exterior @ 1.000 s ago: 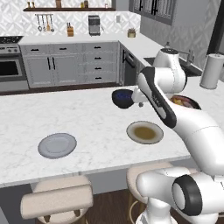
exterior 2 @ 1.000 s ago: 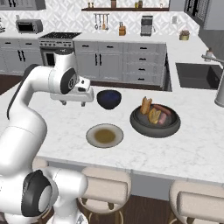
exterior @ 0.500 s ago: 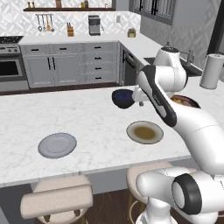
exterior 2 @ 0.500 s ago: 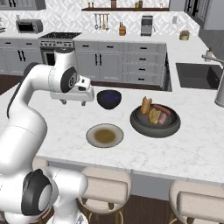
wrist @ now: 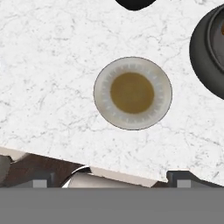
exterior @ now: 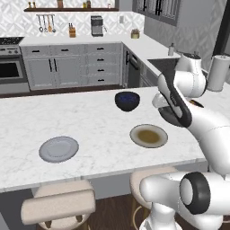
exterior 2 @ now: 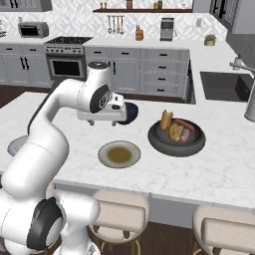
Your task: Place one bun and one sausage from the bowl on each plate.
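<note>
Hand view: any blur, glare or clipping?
Hand view: sharp, flat even light, no glare; cream plate whole, pan cut by the right edge, navy bowl by the top. Right base view: soft shadow under the pan; arm covers part of the bowl.

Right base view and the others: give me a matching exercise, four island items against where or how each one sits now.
Things:
1 grey plate
2 cream-rimmed plate
3 navy bowl
4 wide dark bowl

States:
A holds buns and sausages
B bare, far left in the left base view
C bare, brownish centre
D small, deep, beyond the cream-rimmed plate

Pairs: 1-B, 2-C, 3-D, 4-A
</note>
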